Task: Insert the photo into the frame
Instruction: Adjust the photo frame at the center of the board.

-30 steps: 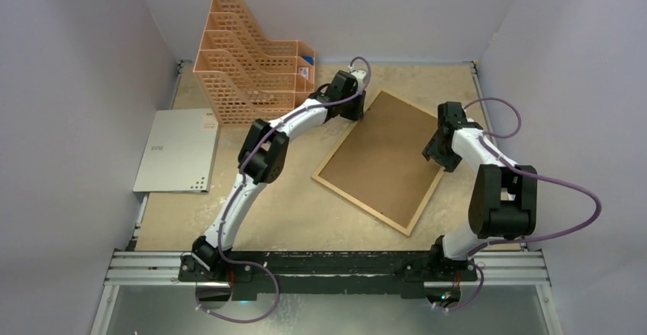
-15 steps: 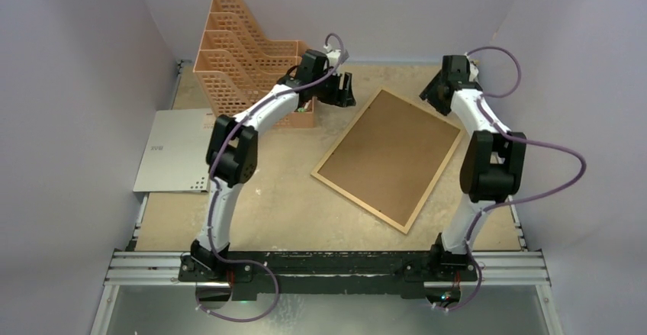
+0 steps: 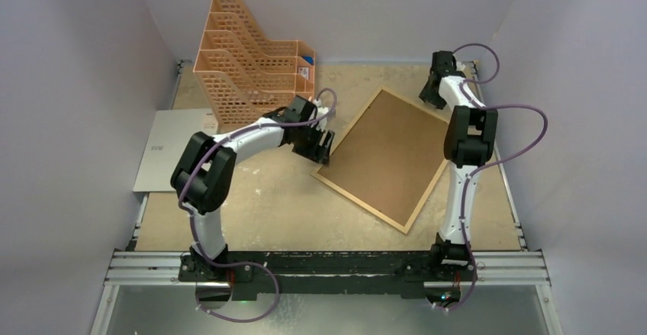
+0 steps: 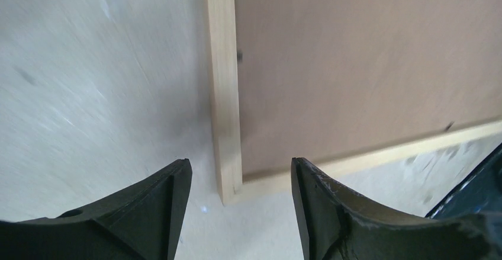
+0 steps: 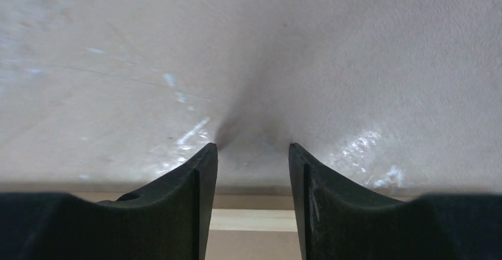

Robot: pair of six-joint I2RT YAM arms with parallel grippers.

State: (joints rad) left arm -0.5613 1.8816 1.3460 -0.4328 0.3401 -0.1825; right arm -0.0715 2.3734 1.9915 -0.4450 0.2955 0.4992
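Directly below the left gripper (image 4: 240,162), jaws spread and empty, lies a corner of the frame (image 4: 225,94); the right gripper (image 5: 252,146), likewise released, hovers just past its far rail.

The left arm (image 3: 252,130) and the right arm (image 3: 460,198) are each showing white tubular links joined by bulky black joint housings (image 3: 200,175). A purple cable (image 3: 545,129) is running along each arm in loose loops and trailing down past the black bases (image 3: 204,262). The left gripper (image 4: 240,171) and the right gripper (image 5: 253,153) are presenting matt black fingers (image 4: 148,206), broad at the root and tapering to blunt tips. Fine scuffing is showing on one finger of the left gripper.
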